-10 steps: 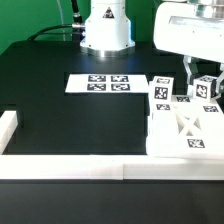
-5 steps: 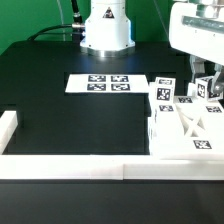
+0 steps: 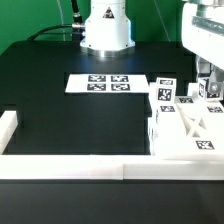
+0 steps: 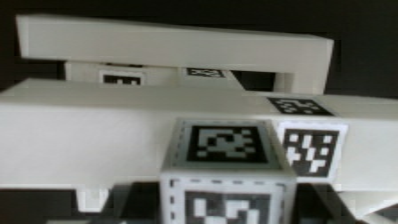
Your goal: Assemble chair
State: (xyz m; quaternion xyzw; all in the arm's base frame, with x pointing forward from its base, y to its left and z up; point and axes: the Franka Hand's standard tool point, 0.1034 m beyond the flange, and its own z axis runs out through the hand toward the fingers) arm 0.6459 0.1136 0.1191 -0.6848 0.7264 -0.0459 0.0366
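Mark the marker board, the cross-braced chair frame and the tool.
marker board (image 3: 98,83): exterior view, on its tagged top face.
cross-braced chair frame (image 3: 188,129): exterior view, on the crossing braces.
tool (image 3: 208,88): exterior view, between its fingertips.

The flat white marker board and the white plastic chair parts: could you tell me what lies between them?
In the exterior view, only bare black table separates the marker board from the chair parts.

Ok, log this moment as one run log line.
gripper: shut on tagged leg | chair frame: against rail | marker board: untouched
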